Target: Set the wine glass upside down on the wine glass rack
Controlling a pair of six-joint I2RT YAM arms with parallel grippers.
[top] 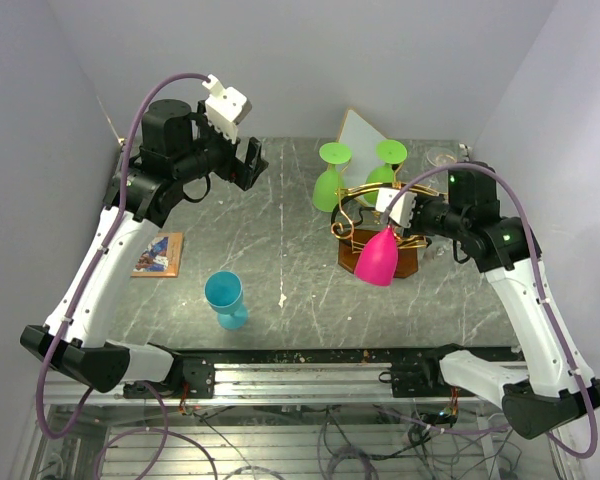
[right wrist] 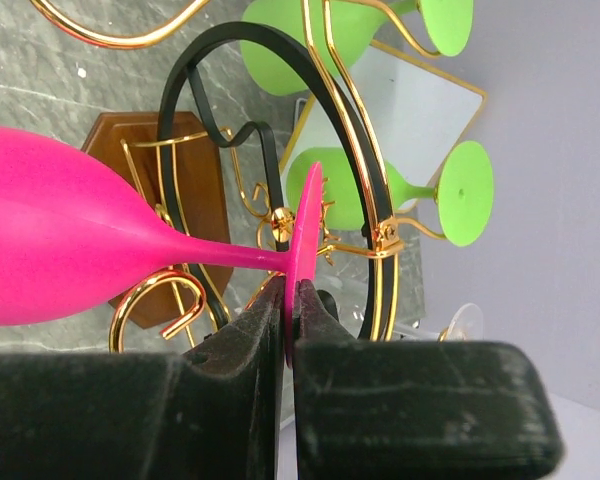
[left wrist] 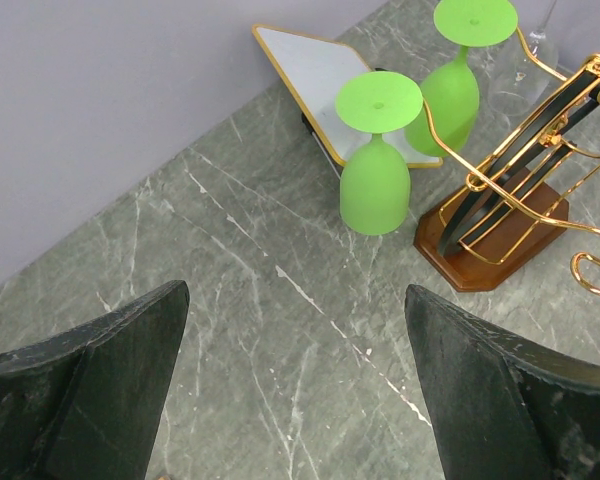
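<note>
Slippage at the foot is the chief hazard from here: the right gripper (right wrist: 290,300) has its jaws pinched nearly together on only the rim of the disc foot of the opaque pink wine glass (right wrist: 70,240). The bowl is cantilevered on the stem away from the grip, so a jolt of the arm could lever the disc out or rotate it between the jaws. A second hazard is snagging. The foot stands edge-on just beside the hoops and scrollwork of the ornate gold wire wine glass rack (left wrist: 490,245) with its dark brown wooden base. A misaligned approach could catch the disc on a curl instead of passing the stem into a slot, or push the rack across the grey marble-pattern table (top: 280,220). Whether the foot touches the wire cannot be told. Two lime-green wine glasses (top: 329,185) hang inverted on the far side of the rack, and a wide swing could knock them. The pink glass is off the table on the near side of the rack, bowl lowermost and tilted, stem running up to the jaws. The left gripper (left wrist: 295,295) hovers well to the left of the rack, jaws wide and holding nothing.
</note>
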